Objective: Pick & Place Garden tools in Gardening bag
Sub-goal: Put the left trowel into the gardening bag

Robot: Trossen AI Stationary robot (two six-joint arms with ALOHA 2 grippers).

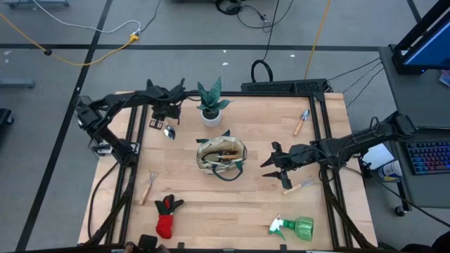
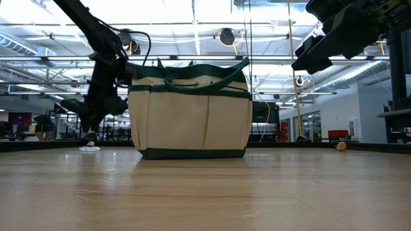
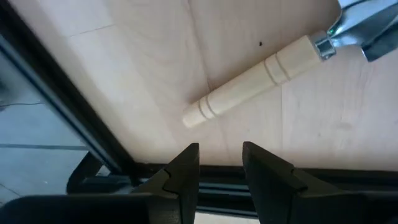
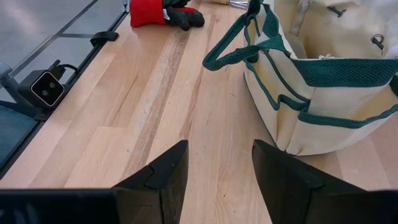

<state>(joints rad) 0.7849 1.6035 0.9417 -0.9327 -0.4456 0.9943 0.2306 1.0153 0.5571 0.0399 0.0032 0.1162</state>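
The beige gardening bag (image 1: 221, 159) with green trim stands upright on its base mid-table; it also shows in the low view (image 2: 190, 115) and the right wrist view (image 4: 323, 74). A wooden-handled tool (image 1: 226, 152) lies inside it. My left gripper (image 1: 164, 118) is open and empty at the far left. It hovers just off the free end of a wooden-handled trowel (image 3: 249, 81), which lies flat on the table (image 1: 167, 130). My right gripper (image 1: 275, 166) is open and empty right of the bag, above the table (image 4: 217, 177).
A spiky plant in a white pot (image 1: 211, 107) stands behind the bag. A second trowel (image 1: 302, 121) lies far right, a fork (image 1: 304, 185) under my right arm, a rake (image 1: 148, 185) near left, a red-black glove (image 1: 166, 215) and a green spray bottle (image 1: 295, 227) along the near edge.
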